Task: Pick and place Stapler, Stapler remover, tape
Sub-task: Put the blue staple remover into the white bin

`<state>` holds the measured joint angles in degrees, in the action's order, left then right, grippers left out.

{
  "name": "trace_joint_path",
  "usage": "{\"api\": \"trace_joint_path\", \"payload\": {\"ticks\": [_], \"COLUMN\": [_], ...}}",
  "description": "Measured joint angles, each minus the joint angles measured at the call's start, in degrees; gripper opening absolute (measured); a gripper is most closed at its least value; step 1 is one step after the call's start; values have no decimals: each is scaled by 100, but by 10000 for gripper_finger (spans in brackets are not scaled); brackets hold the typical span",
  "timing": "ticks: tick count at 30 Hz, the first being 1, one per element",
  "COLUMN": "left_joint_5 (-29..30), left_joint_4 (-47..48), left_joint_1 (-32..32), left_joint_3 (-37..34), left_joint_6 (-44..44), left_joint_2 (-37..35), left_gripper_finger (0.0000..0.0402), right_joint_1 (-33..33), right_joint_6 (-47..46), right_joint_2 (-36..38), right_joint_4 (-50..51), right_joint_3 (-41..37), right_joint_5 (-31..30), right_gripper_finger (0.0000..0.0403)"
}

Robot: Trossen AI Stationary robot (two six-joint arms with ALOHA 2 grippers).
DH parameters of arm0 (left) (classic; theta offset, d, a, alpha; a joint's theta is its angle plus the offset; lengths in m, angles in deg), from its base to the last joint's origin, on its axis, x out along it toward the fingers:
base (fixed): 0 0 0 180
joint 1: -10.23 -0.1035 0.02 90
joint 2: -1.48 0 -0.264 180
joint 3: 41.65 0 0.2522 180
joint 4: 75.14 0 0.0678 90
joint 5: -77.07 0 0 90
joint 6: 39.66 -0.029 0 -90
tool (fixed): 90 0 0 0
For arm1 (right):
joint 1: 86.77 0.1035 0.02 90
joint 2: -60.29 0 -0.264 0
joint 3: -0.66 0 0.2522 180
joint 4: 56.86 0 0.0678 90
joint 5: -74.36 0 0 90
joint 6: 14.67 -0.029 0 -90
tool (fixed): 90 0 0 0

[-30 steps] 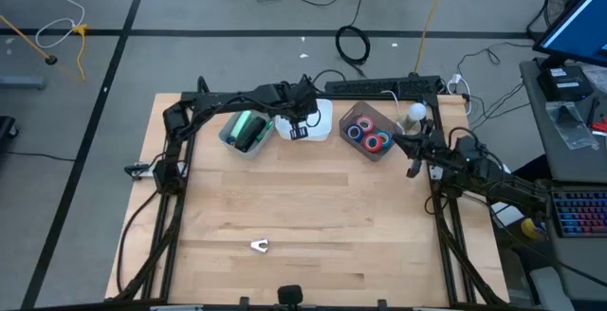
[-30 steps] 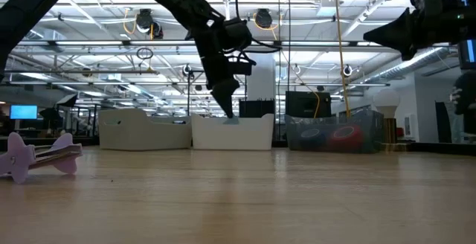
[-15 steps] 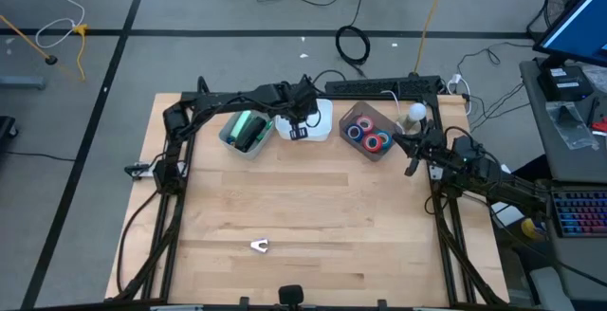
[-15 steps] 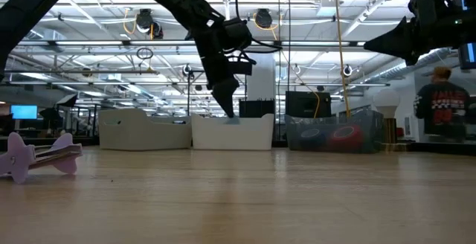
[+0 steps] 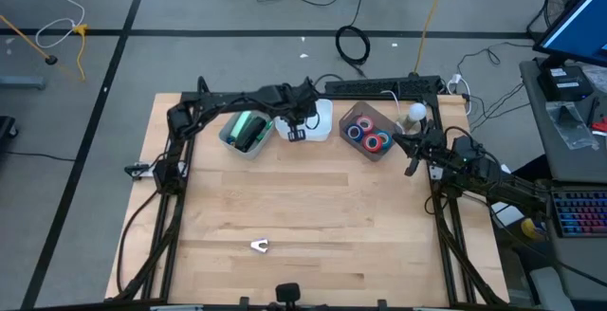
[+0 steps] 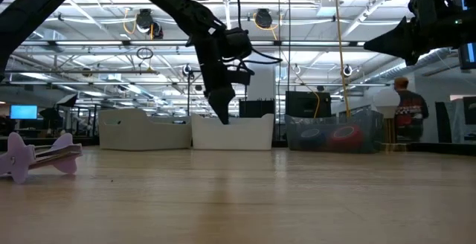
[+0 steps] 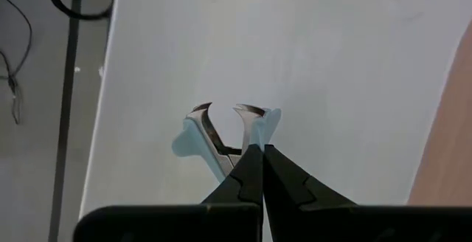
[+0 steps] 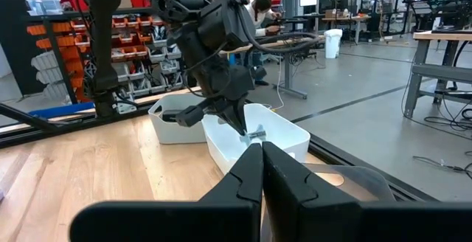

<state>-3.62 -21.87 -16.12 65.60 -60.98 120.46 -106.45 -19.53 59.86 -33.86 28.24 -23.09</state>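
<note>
Stapler remover (image 7: 221,135) pinched by left end effector (image 7: 256,153).

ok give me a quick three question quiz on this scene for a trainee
1. What does the left gripper hold? A) a tape roll B) a pale blue staple remover C) a pen
2. True or false: the tape rolls lie loose on the bare table.
3. Which task item lies out on the table, near its front edge?

Key: 1 B, held at the white bin. 2 False: they sit in the clear bin. 3 The lilac staple remover.
</note>
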Motion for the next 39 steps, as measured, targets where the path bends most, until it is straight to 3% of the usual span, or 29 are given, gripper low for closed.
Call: {"api": "trace_joint_path", "payload": {"ticks": [39], "left_joint_5": [-32], "left_joint_4": [243], "left_joint_1": [-148], "left_joint_3": [-37], "left_joint_6": [-64], "left_joint_2": [181], "left_gripper_finger": [7], "right_joint_1": [2], "right_joint_6": [-2], "right_joint_2": [-2], "right_joint_4": [-85], "right_joint_3": [0], "right_joint_5": [-2], "right_gripper_finger": [0]}}
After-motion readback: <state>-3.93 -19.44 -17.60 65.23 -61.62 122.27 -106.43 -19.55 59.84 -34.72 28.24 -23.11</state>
